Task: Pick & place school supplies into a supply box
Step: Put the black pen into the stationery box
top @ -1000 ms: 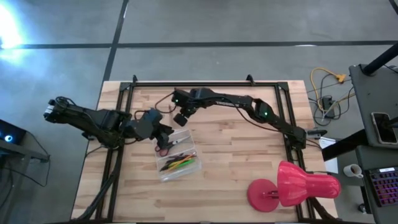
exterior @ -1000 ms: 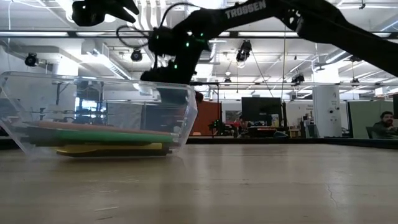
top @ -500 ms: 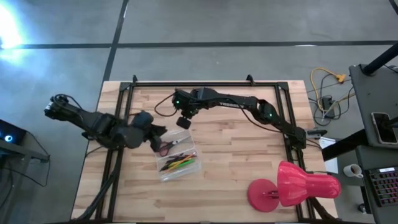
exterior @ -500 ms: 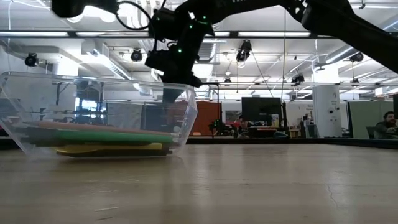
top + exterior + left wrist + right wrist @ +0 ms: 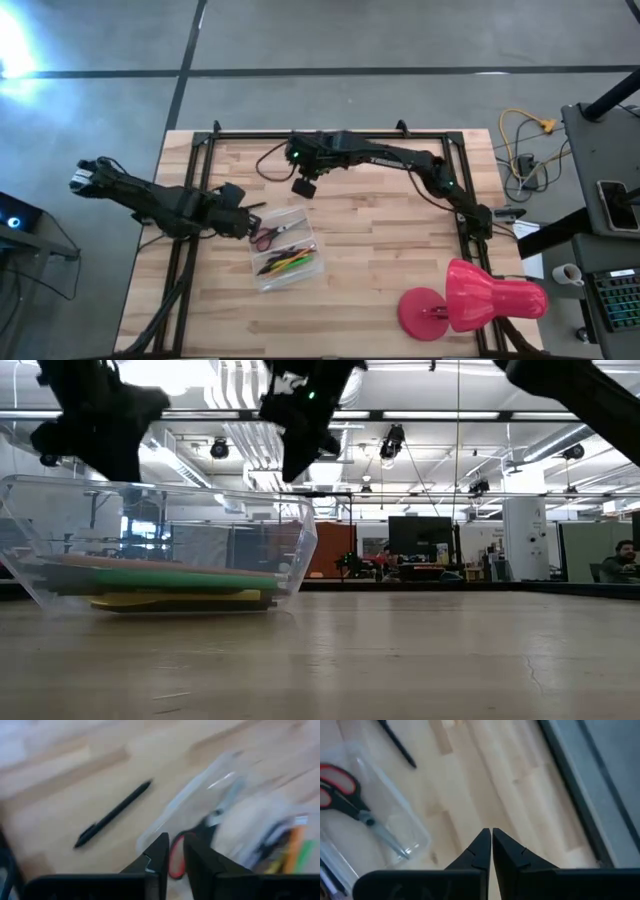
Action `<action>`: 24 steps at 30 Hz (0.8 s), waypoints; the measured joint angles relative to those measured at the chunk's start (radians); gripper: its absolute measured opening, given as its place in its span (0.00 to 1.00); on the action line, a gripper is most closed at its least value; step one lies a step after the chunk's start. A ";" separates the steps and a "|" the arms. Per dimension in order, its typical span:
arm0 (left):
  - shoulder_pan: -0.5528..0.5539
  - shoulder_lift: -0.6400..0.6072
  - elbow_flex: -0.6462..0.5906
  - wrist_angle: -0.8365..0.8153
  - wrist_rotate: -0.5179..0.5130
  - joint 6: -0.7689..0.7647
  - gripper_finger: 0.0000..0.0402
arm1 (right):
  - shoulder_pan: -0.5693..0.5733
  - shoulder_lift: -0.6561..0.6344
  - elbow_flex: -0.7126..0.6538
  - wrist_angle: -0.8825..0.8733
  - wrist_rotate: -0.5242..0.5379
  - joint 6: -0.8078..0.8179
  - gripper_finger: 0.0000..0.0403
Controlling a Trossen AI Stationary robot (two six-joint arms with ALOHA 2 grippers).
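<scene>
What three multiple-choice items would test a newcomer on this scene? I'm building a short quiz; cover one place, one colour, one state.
1. Where are the scissors?
A. inside the supply box
B. under the lamp
C. on the floor

2. What colour are the scissors' handles?
A. blue
B. red
C. white

3. How is the right gripper?
A. wide open
B. shut on a pencil
C. shut, holding nothing

Answers: 1 A, the high view shows them within the clear walls. 2 B, red loops show in the right wrist view. 3 C, its fingers meet with nothing between them.
</scene>
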 joint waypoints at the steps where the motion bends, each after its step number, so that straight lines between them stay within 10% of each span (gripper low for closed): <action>1: 0.029 -0.001 -0.018 -0.001 0.035 0.005 0.13 | -0.001 -0.016 0.000 -0.003 0.003 -0.001 0.02; 9: 0.219 0.007 -0.101 0.079 0.153 0.321 0.32 | -0.004 -0.143 0.000 -0.088 0.002 -0.072 0.02; 24: 0.448 0.288 -0.103 0.189 0.269 0.679 0.34 | 0.000 -0.193 0.000 -0.157 0.001 -0.032 0.02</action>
